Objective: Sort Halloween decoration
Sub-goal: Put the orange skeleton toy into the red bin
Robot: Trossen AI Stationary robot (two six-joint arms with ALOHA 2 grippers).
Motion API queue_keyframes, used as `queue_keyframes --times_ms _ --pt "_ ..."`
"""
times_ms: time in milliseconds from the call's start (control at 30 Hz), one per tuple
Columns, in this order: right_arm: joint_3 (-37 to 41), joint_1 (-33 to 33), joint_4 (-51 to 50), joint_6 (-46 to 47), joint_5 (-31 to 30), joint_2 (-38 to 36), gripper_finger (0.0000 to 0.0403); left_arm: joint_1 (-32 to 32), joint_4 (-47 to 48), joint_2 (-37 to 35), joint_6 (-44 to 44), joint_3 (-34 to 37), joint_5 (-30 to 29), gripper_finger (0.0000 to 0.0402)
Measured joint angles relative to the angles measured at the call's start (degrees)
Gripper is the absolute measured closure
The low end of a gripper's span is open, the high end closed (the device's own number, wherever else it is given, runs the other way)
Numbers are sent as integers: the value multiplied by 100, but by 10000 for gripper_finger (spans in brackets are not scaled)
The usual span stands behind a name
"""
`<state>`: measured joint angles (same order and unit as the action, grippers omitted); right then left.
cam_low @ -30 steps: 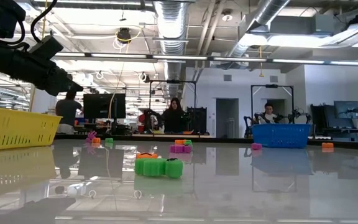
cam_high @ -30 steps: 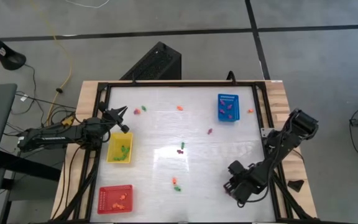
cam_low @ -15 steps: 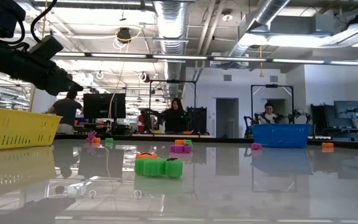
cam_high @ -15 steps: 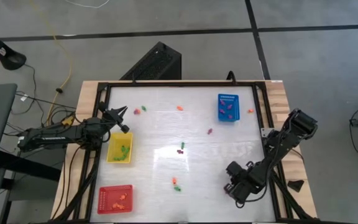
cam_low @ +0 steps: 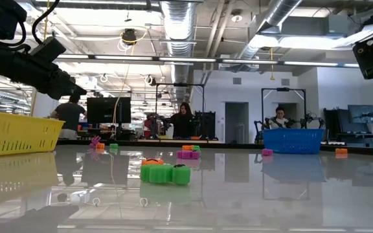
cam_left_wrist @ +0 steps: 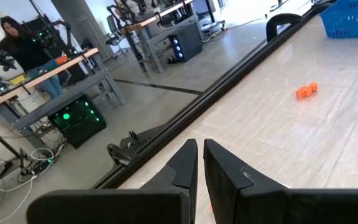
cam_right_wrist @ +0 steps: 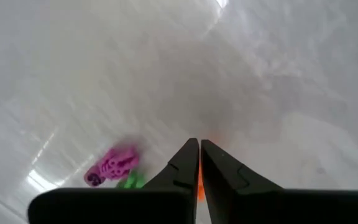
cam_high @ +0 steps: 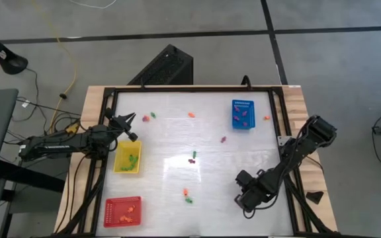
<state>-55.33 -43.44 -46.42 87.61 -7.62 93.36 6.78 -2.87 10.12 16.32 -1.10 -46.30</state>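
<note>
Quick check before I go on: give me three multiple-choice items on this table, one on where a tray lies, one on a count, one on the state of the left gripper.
1. Which rectangular mesh tray lies nearest the left gripper?
A. red
B. yellow
C. blue

2. How many mesh trays are on the table?
A. two
B. three
C. four

3. How do the left gripper's fingers stand?
A. spread wide
B. shut
C. clamped on a tray's rim

Answers:
1 B: in the high view the yellow rectangular mesh tray lies just beside that gripper, while the other two lie far off.
2 B: the high view shows the yellow one, the red rectangular mesh tray and the blue rectangular mesh tray, and no more.
3 B: the left wrist view shows both fingers side by side, with only a slit between them.
</note>
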Motion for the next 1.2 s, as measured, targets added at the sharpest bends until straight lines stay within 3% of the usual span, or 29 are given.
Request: queue_keyframes --times_ms 233,600,767,967,1200 --pt "0 -7 -255 235 44 0 325 0 0 -1 -1 0 0 384" --pt "-2 -189 -226 649 39 53 218 1 0 1 0 0 0 384" --pt "21 -235 30 641 37 190 191 -1 0 -1 0 0 0 384" --pt "33 -132 111 382 17 264 212 0 0 1 0 0 2 384" --pt "33 -61 22 247 116 264 310 -1 0 1 0 0 0 384"
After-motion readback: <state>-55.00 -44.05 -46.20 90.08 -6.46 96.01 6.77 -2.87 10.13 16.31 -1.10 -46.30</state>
